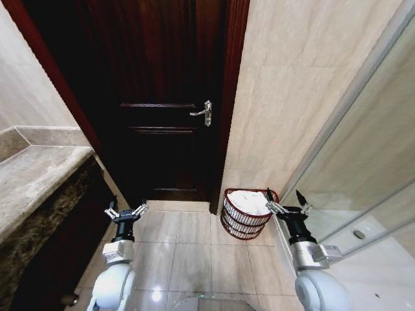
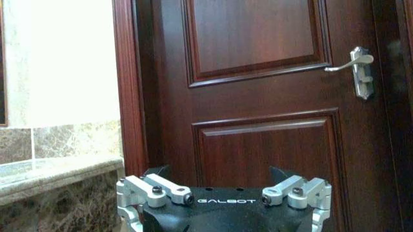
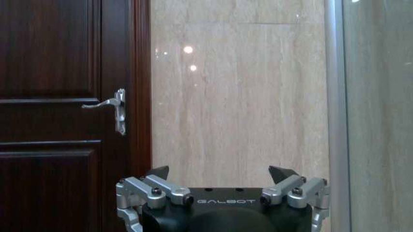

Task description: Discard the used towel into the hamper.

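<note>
The dark red-brown wire hamper (image 1: 231, 220) stands on the floor against the tiled wall, right of the door. A white towel (image 1: 249, 202) lies inside it, filling its top. My right gripper (image 1: 285, 202) is held level, pointing forward, just right of the hamper's rim, open and holding nothing; its spread fingertips (image 3: 281, 172) show in the right wrist view. My left gripper (image 1: 126, 212) is held level, pointing forward, at the left, over the floor in front of the door, also open and empty, with its fingertips (image 2: 157, 172) wide apart in the left wrist view.
A dark wooden door (image 1: 162, 97) with a metal lever handle (image 1: 203, 112) is shut ahead. A stone counter (image 1: 32, 175) runs along the left. A glass shower partition (image 1: 363, 168) with a metal frame stands on the right. Pale floor tiles (image 1: 188, 253) lie between my arms.
</note>
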### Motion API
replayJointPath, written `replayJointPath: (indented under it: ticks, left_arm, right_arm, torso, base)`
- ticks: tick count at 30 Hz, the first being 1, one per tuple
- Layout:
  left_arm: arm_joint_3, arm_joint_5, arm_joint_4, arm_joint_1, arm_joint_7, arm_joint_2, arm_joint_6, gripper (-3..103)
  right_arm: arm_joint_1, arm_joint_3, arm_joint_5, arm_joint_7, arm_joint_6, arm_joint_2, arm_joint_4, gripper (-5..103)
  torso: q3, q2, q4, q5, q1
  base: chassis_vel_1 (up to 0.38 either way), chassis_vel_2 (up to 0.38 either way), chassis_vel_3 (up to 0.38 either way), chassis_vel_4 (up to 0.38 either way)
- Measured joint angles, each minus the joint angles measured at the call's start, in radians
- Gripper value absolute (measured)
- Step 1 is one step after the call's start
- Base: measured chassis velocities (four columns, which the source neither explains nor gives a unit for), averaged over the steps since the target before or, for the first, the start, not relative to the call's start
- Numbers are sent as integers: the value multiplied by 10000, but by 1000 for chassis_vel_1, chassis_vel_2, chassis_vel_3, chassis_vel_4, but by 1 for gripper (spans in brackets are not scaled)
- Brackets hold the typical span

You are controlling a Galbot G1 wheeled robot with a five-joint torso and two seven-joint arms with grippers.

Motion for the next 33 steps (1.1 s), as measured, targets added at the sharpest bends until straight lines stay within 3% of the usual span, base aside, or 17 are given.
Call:
replayJointPath:
  ticks: [23, 26, 33]
  left_arm:
    - [-70, -73, -270, 130, 34, -29, -116, 100]
    - [-85, -73, -271, 119, 35, -31, -166, 100]
    - [-88, -70, -263, 122, 45, -41, -214, 100]
  right_arm:
    - [-206, -77, -167, 77, 17, -82, 323, 100]
    - [-307, -120, -230, 119, -378, -94, 599, 100]
    - [-263, -149, -338, 121, -541, -113, 664, 100]
  torso:
    - [586, 1025, 0, 1, 439]
    - [689, 1208, 0, 0, 521]
    - [844, 1491, 0, 0, 649]
  base:
    - [0, 0, 0, 0]
    - [0, 0, 0, 0]
    - [0, 0, 0, 0]
